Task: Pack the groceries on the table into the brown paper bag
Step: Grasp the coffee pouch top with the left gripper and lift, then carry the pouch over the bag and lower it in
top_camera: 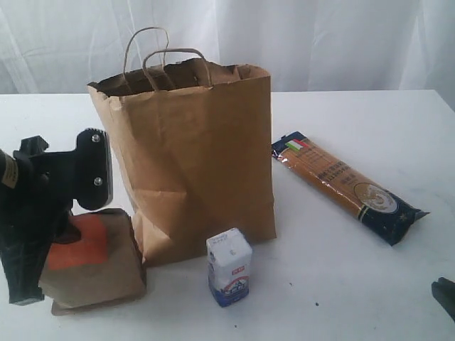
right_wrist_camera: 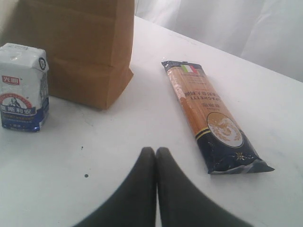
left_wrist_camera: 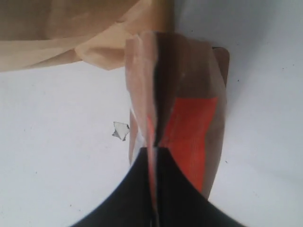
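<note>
The brown paper bag point(top_camera: 192, 163) stands upright and open-mouthed at the middle of the table point(top_camera: 341, 291). At its left foot is the small kraft pouch point(top_camera: 92, 259) with an orange label. My left gripper point(left_wrist_camera: 155, 150) is shut on the pouch's flattened top edge point(left_wrist_camera: 189, 127), right beside the bag point(left_wrist_camera: 71, 33). A white-blue carton point(top_camera: 229, 266) stands in front of the bag. The spaghetti packet point(top_camera: 348, 186) lies flat to the right. My right gripper point(right_wrist_camera: 155, 152) is shut and empty above bare table, short of the packet point(right_wrist_camera: 208, 113) and carton point(right_wrist_camera: 22, 87). Only its tip point(top_camera: 444, 295) shows in the exterior view.
A white curtain point(top_camera: 320, 42) hangs behind the table's far edge. A small pale scrap point(left_wrist_camera: 120, 130) lies on the tabletop near the pouch. The left arm's black body point(top_camera: 43, 199) stands over the table's front left corner.
</note>
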You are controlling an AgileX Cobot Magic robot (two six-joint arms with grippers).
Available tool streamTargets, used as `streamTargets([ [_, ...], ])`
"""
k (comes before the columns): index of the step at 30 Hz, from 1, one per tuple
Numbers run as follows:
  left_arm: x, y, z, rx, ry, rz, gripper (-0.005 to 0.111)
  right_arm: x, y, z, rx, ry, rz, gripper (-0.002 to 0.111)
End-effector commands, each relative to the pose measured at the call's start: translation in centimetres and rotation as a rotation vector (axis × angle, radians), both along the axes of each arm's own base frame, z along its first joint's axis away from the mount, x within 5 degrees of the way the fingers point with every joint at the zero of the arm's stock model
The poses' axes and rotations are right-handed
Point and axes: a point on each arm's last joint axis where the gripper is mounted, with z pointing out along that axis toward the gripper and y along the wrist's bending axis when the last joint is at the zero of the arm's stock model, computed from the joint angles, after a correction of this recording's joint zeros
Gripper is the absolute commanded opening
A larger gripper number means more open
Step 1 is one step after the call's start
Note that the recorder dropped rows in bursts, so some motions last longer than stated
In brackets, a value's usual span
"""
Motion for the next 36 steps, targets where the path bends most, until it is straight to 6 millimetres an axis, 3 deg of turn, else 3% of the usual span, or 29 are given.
streamTargets([
  [1,-0.7,0.9,3.4,-0.054,-0.039,0.08,0.0,0.0,0.0,0.0,0.012,-0.013,-0.008,0.0],
  [8,-2.0,2.5,10.0,-0.181,-0.193,0.178,0.0,0.0,0.0,0.0,0.012,-0.013,-0.008,0.0],
  [16,-3.0,5.3,17.9,-0.198,-0.441,0.269,0.0,0.0,0.0,0.0,0.012,-0.013,-0.008,0.0],
  [21,-2.7,5.3,21.7,-0.273,-0.581,0.26,0.0,0.0,0.0,0.0,0.012,-0.013,-0.008,0.0],
  [27,-0.6,3.5,23.0,-0.3,-0.62,0.239,0.0,0.0,0.0,0.0,0.012,-0.013,-0.008,0.0],
  [36,4.0,-0.2,21.7,-0.273,-0.643,0.186,0.0,0.0,0.0,0.0,0.012,-0.013,-0.008,0.0],
])
